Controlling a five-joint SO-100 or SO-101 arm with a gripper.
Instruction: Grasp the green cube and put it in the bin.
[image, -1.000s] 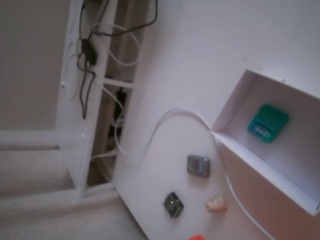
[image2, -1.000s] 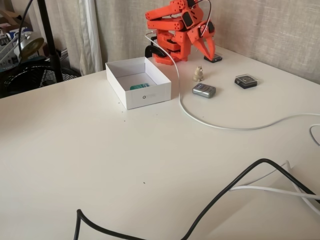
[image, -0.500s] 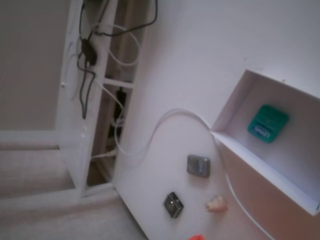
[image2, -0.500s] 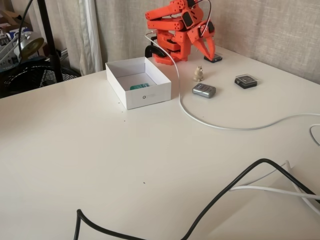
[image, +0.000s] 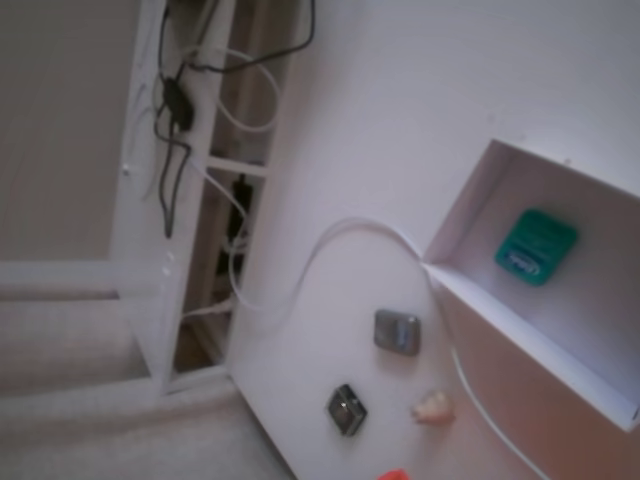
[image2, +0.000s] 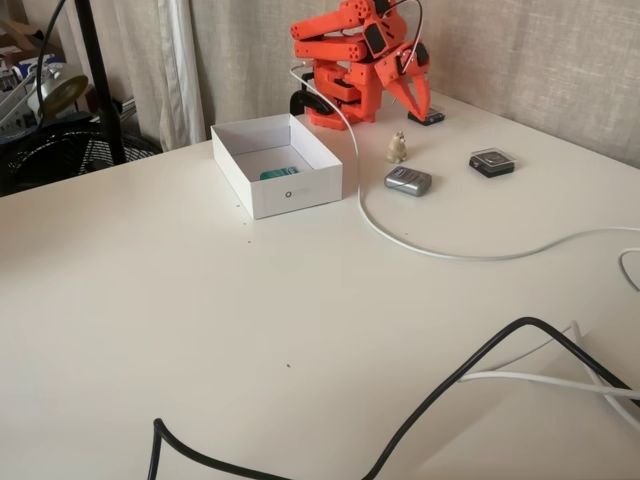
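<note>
The green cube (image: 536, 246) lies flat on the floor of the white bin (image: 520, 330), pale oval mark up, near one wall. In the other fixed view only the top of the green cube (image2: 279, 173) shows above the front wall of the bin (image2: 300, 192). The orange arm is folded up at the back of the table, right of the bin. Its gripper (image2: 420, 108) points down with the fingers close together and nothing between them, well clear of the cube. Only an orange tip of the gripper (image: 393, 474) shows at the bottom edge of a fixed view.
A grey block (image2: 408, 180), a black block (image2: 492, 161) and a small beige figurine (image2: 397, 147) sit right of the bin. A white cable (image2: 400, 235) curves across the table from the arm. A black cable (image2: 450, 380) crosses the front.
</note>
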